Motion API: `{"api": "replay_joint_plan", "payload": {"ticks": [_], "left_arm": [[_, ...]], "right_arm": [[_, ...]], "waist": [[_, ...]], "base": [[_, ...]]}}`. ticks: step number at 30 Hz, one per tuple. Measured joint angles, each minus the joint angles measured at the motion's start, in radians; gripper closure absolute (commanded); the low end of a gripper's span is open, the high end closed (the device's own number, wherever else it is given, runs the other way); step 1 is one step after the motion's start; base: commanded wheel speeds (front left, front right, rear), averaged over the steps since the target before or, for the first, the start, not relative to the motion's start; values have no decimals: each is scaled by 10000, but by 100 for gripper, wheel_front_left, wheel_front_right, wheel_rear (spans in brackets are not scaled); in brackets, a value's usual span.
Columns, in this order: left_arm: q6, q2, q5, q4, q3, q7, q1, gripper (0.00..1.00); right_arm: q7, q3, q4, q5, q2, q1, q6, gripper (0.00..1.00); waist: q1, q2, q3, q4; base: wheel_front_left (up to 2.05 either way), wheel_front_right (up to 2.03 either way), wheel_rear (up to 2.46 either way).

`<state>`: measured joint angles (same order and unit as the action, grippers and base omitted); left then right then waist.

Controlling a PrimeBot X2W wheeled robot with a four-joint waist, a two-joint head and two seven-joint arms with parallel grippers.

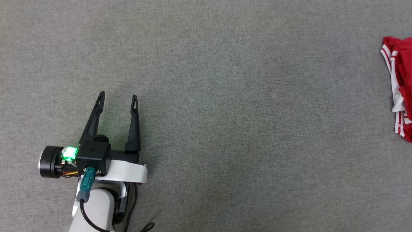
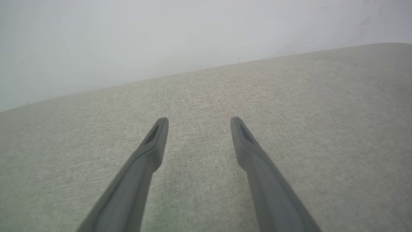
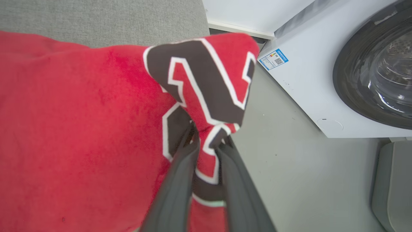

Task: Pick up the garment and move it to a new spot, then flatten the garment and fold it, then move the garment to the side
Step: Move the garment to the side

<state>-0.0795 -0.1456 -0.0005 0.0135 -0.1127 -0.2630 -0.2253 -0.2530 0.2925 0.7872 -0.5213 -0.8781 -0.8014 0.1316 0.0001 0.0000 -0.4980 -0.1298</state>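
The garment [image 1: 400, 83], a red shirt with white striped trim, lies crumpled at the right edge of the grey fabric surface [image 1: 225, 96] in the head view. In the right wrist view the garment [image 3: 80, 129] spreads red across the left, and a fold with black, white-outlined print stands up between the fingers. My right gripper [image 3: 209, 137] is shut on that fold. My left gripper [image 1: 118, 95] sits at the lower left, far from the garment, open with nothing between its fingers. In the left wrist view my left gripper [image 2: 199, 120] hangs just over bare grey fabric.
A white washing machine [image 3: 315, 80] with a dark round door stands to the right of the surface's edge, across a strip of grey floor [image 3: 289, 180]. A white wall [image 2: 161, 38] lies beyond the surface's far edge.
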Motion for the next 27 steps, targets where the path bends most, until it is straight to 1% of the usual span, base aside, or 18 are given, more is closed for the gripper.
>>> {"api": "replay_joint_plan", "payload": {"ticks": [1, 2, 8, 14, 17, 22, 27], "left_arm": [[-4, -2, -21, 13, 6, 0, 12, 0], [-8, 0, -25, 38, 0, 0, 30, 0], [-84, 25, -128, 151, 2, 0, 227, 0], [-159, 117, -240, 299, 29, 0, 678, 0], [-176, 167, -332, 336, 92, 0, 942, 0], [-190, 207, -476, 378, 244, 0, 1328, 0], [-169, 205, -570, 412, 345, 0, 1711, 0]], "right_arm": [[56, -35, 98, 77, 59, -32, 0, 5], [81, -84, 209, 151, 125, -44, -2, 0], [832, -303, 313, 656, 466, -90, -2, 0], [2261, -798, -293, 1279, 1005, 41, -2, 0], [2995, -1300, -671, 1630, 1400, 179, -2, 0], [4334, -2305, -1563, 2360, 2500, 637, -2, 0], [4974, -2905, -2913, 3139, 3916, 1412, -4, 0]], "waist": [[0, 0, 49, -3], [0, 0, 108, -3], [-1, 0, 626, -7], [-1, 0, 1358, -31], [-2, 0, 1746, -19], [-3, 0, 2332, 68], [-3, 1, 2858, 169]], "base": [[0, 0, 0], [0, 0, 0], [0, 0, 0], [0, 0, 0], [0, 0, 0], [0, 0, 0], [0, 0, 0]]}}
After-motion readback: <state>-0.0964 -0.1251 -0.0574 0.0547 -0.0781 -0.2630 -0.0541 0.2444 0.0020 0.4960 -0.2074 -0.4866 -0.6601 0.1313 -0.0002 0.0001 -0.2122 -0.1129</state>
